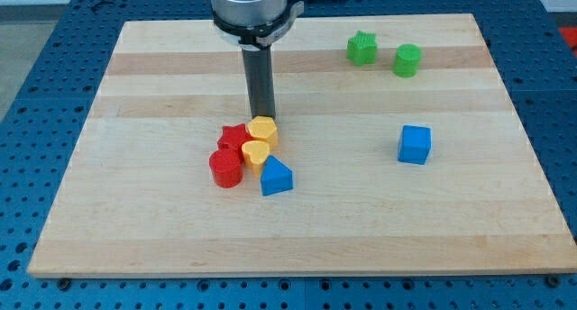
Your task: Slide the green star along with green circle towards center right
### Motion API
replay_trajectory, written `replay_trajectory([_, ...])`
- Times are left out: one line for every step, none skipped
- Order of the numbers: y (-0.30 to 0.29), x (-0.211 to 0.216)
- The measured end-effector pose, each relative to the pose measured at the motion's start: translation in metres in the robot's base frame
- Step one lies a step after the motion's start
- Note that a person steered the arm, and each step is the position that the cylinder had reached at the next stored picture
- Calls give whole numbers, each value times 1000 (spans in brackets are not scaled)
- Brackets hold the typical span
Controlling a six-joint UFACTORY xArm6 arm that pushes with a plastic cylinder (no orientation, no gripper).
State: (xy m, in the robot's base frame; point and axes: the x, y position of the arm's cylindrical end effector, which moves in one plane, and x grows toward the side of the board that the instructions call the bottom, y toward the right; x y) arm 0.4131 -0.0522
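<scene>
The green star [361, 48] lies near the view's top right of the wooden board [162, 247]. The green circle [407, 60] stands just to its right and slightly lower, a small gap between them. My tip [262, 117] is near the board's middle, far to the left of and below both green blocks. It stands right at the top edge of the yellow hexagon block [263, 128].
Below my tip a cluster sits together: a red star [233, 137], a yellow heart [256, 153], a red cylinder [226, 168] and a blue triangular block [276, 177]. A blue cube [415, 144] sits at the centre right, below the green circle.
</scene>
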Motion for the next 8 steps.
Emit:
replay_trajectory([0,0])
replay_trajectory([7,-11])
replay_trajectory([61,-67])
replay_trajectory([71,-85])
replay_trajectory([72,-98])
replay_trajectory([72,-99])
replay_trajectory([72,-122])
replay_trajectory([72,-154])
